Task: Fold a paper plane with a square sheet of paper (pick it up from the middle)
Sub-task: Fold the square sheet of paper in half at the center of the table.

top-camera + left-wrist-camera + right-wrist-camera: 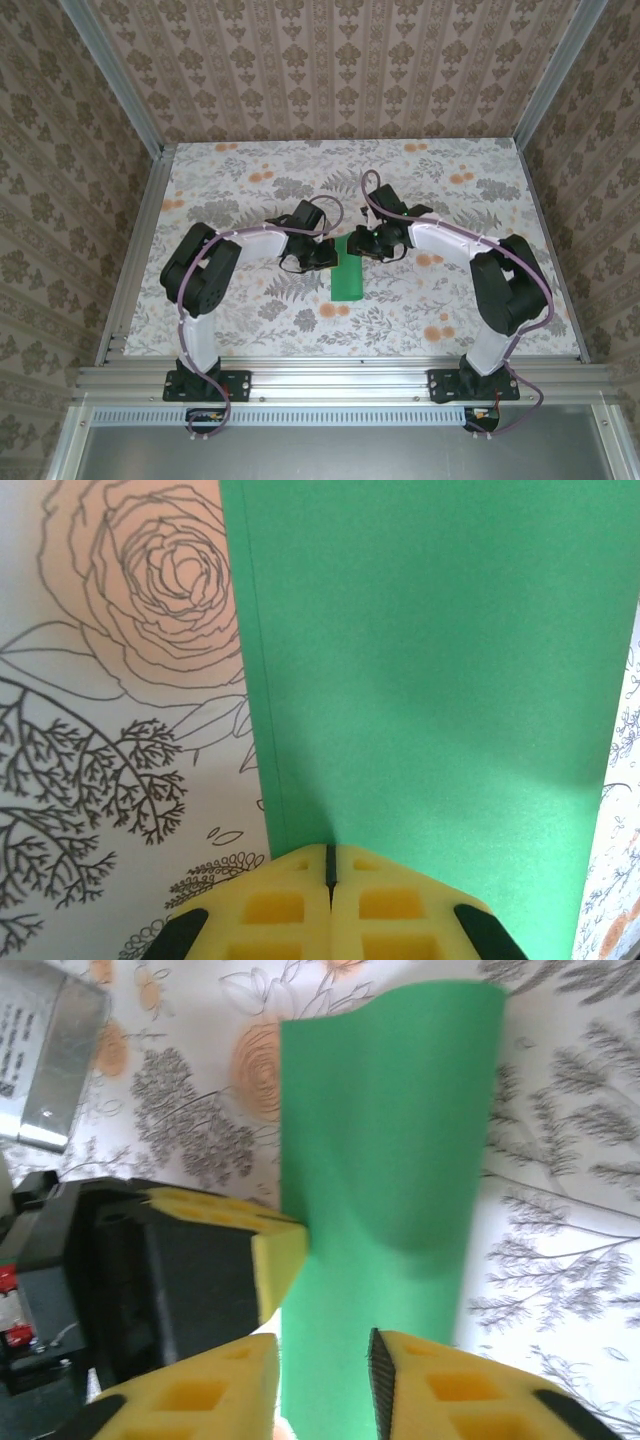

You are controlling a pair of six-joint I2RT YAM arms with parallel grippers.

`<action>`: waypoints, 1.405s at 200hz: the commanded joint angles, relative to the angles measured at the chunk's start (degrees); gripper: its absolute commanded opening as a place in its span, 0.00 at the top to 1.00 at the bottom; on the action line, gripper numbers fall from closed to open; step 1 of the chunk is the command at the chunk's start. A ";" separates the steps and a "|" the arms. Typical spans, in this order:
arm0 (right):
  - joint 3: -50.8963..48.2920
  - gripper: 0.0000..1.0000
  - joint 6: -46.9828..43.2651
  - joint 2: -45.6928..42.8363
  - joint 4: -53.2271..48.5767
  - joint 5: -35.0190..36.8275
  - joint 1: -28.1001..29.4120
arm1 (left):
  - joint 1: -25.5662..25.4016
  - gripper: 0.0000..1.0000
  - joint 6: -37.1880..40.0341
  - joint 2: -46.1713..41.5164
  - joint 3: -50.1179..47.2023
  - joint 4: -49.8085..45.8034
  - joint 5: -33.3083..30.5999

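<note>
Left gripper point(330, 858), bottom centre of the left wrist view: yellow fingers point(280, 905) pressed together, only a thin dark slit between them, nothing seen in that slit. Tips resting over the green paper point(430, 680), just inside its left edge. Along that edge, a second fine line close beside it, as of two layers. Green across the middle and right of that frame, from the top down past the fingers to the bottom right. To the left, table point(100, 780) printed with a pale pink rose at upper left and dark fern sprigs below.

Right gripper point(323, 1345), bottom of the right wrist view: jaws apart, not closed on anything, one yellow finger at lower left, one at lower right, green paper showing in the wide gap. From there, paper reaching up to the top of the frame, far edge wavy, a soft shadow across the middle. At centre left, the other gripper's yellow tip touching the paper's left edge, black body behind it. Upper left corner: a grey metal plate point(50, 1050) with small print, part of the other gripper's arm, above the flowered table.

From above: paper as a narrow green strip at the centre of the frame, both grippers meeting at its upper end, one from the left, one from the right. Patterned walls point(330, 60) on three sides, metal rails point(330, 380) along the near edge.
</note>
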 commanded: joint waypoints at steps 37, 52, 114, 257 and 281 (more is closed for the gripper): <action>-1.86 0.77 0.95 5.08 4.48 -5.00 -0.62 | -0.23 0.94 1.95 2.37 0.60 -4.36 -1.92; -2.72 0.77 0.90 6.03 5.19 -5.87 -1.30 | -0.24 0.94 2.04 2.46 0.60 -4.36 -1.83; -6.50 0.75 0.83 8.32 7.56 -5.74 -2.48 | -0.22 0.94 2.08 3.41 1.12 -4.34 -1.75; -12.45 0.72 3.87 1.99 13.95 -15.47 -3.03 | -0.32 0.94 2.01 3.93 1.21 -4.45 -1.06; -14.07 0.72 3.44 3.95 13.24 -13.98 -3.03 | -0.34 0.94 2.12 3.80 1.19 -4.53 -1.05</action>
